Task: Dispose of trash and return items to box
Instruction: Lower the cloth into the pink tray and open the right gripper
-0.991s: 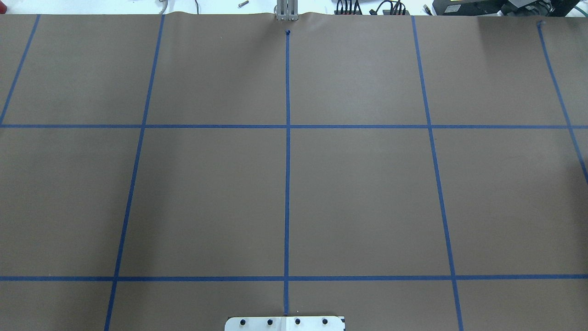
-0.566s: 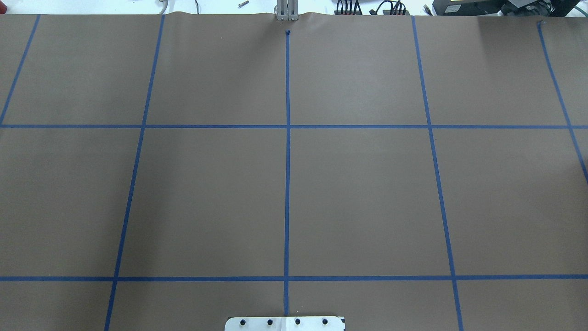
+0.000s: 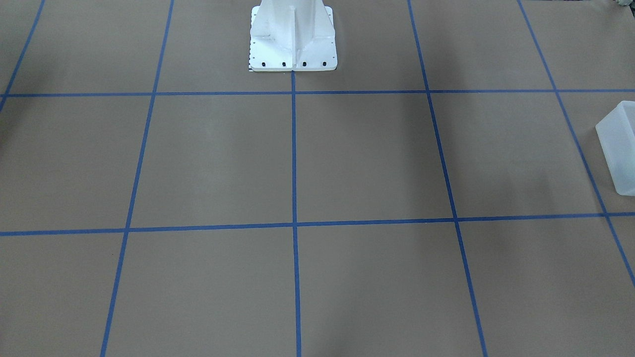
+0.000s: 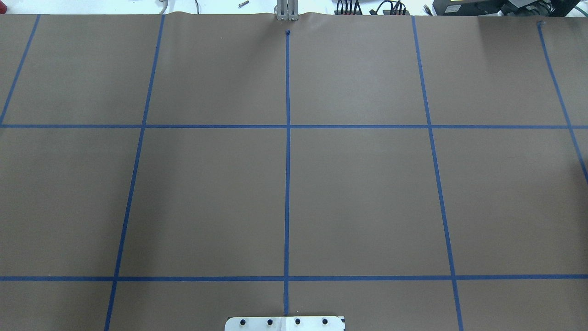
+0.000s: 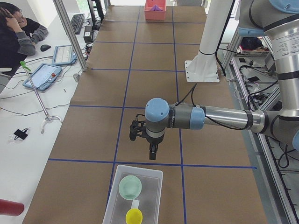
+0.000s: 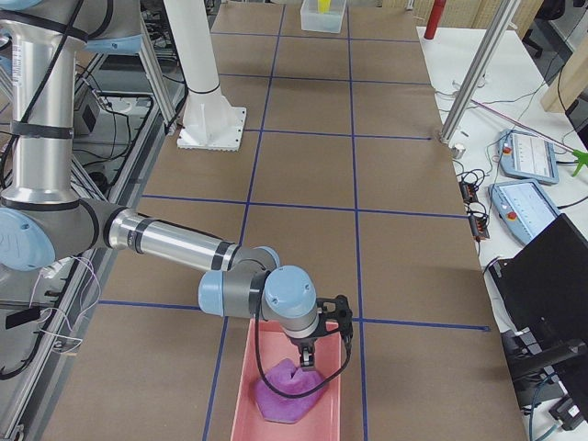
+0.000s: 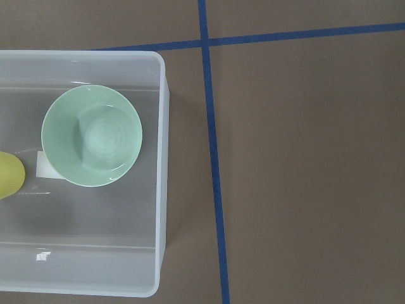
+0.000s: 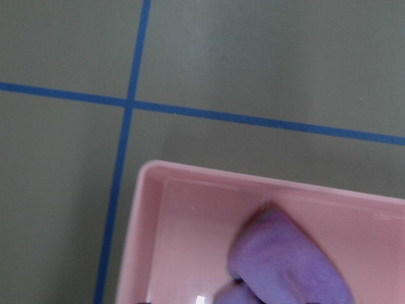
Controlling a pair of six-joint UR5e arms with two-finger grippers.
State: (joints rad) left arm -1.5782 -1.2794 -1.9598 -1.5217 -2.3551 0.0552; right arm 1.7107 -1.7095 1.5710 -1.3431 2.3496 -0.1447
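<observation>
A clear plastic box [image 5: 111, 201] at the table's left end holds a green bowl [image 5: 130, 187] and a yellow cup [image 5: 134, 216]; the left wrist view shows the box [image 7: 161, 190], bowl [image 7: 92, 135] and cup [image 7: 7, 174]. My left gripper [image 5: 152, 154] hangs just short of that box; I cannot tell if it is open. A pink bin [image 6: 241, 404] at the right end holds crumpled purple trash [image 6: 289, 390], also in the right wrist view [image 8: 291, 266]. My right gripper [image 6: 308, 356] hangs over the bin; it is opening.
The white pedestal base [image 3: 292, 39] stands at the robot's side of the brown, blue-taped table. An edge of the clear box [image 3: 617, 148] shows in the front view. An operator [image 5: 18, 28] sits at a side desk with tablets [image 5: 43, 74].
</observation>
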